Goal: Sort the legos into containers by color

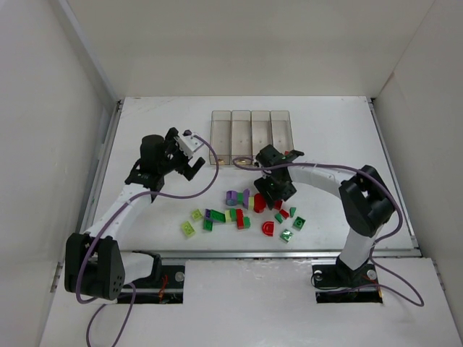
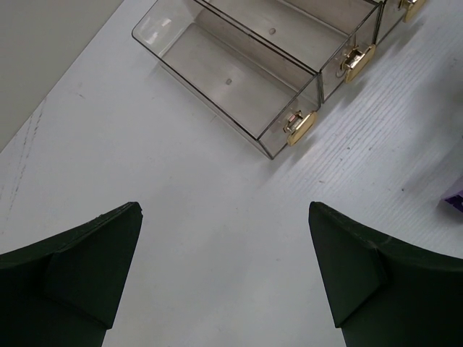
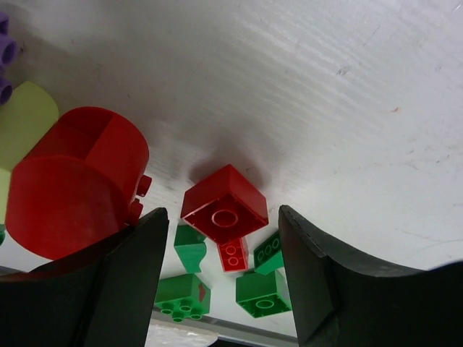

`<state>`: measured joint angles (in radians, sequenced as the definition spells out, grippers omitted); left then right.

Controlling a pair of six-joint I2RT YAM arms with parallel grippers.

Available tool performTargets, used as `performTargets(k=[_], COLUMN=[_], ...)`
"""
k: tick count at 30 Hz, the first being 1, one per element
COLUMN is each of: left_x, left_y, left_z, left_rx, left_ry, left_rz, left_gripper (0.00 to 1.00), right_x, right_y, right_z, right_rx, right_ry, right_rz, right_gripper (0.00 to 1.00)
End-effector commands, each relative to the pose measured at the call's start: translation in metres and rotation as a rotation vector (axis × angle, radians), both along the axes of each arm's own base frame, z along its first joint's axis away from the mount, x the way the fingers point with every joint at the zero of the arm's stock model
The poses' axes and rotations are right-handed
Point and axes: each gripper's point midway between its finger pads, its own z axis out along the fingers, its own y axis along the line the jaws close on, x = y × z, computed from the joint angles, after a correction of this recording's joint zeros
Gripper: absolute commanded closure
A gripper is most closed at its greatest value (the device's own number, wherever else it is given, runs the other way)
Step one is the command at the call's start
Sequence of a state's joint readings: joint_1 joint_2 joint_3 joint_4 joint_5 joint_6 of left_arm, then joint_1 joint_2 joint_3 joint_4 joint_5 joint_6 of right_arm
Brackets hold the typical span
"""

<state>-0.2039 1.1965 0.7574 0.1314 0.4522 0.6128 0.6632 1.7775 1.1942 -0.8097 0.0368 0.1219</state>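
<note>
The legos (image 1: 239,214) lie scattered on the white table in front of the arms, in red, green, purple and pale yellow-green. The four clear containers (image 1: 252,134) stand in a row at the back, and they look empty except for a small red piece in the rightmost. My right gripper (image 1: 274,194) is open and low over the pile. In the right wrist view its jaws (image 3: 223,211) straddle a small red square brick (image 3: 226,206) without closing on it. A big red round brick (image 3: 72,181) sits by the left finger. My left gripper (image 1: 191,169) is open and empty (image 2: 225,210) over bare table, near the left container (image 2: 231,79).
Green bricks (image 3: 264,293) and a small red one (image 3: 233,254) lie just on the near side of the red square brick. A pale yellow-green piece (image 3: 25,119) and a purple one (image 3: 6,50) lie to the left. Tan latches (image 2: 300,129) mark the containers' near ends. White walls enclose the table.
</note>
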Motion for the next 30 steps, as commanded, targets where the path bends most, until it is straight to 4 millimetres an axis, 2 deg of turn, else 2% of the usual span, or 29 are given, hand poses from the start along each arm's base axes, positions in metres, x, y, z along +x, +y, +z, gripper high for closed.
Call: performTargets(k=[1,7,11,15,16,18,19,20,23,26,28,30], left_x=[-0.002,-0.001,-0.001,-0.001,-0.001,-0.001,-0.002,-0.002,-0.002,-0.003,-0.008,-0.013], left_y=[-0.005,-0.005,-0.003,-0.003,-0.003,-0.003,-0.003,-0.003,-0.003,-0.004,-0.006,-0.01], left_z=[0.017,0.017,0.021,0.021,0.021,0.021,0.019,0.019,0.019,0.017,0.015,0.01], left_rx=[-0.018,-0.011,-0.009,-0.009,-0.009,-0.009,-0.007,0.001,0.007,0.021,0.041,0.054], left_ry=[-0.063,-0.068,-0.078,-0.078,-0.078,-0.078,-0.069,-0.075,-0.08,-0.082,-0.076,-0.062], left_rz=[-0.025,-0.028,-0.02,-0.02,-0.02,-0.02,-0.02,-0.024,-0.027,-0.047,-0.086,-0.127], left_gripper=[0.01,0.01,0.01,0.01,0.01,0.01,0.01,0.01,0.01,0.01,0.01,0.01], right_x=[0.024,0.029,0.032,0.032,0.034,0.035,0.034,0.038,0.052,0.076,0.099,0.123], right_y=[0.01,0.011,0.013,0.018,0.015,0.016,0.015,0.01,-0.005,-0.008,-0.01,-0.021], right_z=[0.011,0.001,0.002,0.006,0.006,0.012,0.014,0.017,0.04,0.087,0.128,0.148], right_rx=[0.043,0.044,0.066,0.093,0.093,0.103,0.105,0.103,0.118,0.192,0.261,0.3], right_ry=[-0.066,-0.061,-0.06,-0.065,-0.066,-0.081,-0.08,-0.093,-0.157,-0.289,-0.424,-0.511], right_rz=[0.013,0.027,0.032,0.036,0.026,0.026,0.017,0.003,-0.095,-0.175,-0.232,-0.331], right_gripper=[0.32,0.36,0.42,0.59,0.7,0.82,0.92,0.96,1.0,1.0,1.0,1.0])
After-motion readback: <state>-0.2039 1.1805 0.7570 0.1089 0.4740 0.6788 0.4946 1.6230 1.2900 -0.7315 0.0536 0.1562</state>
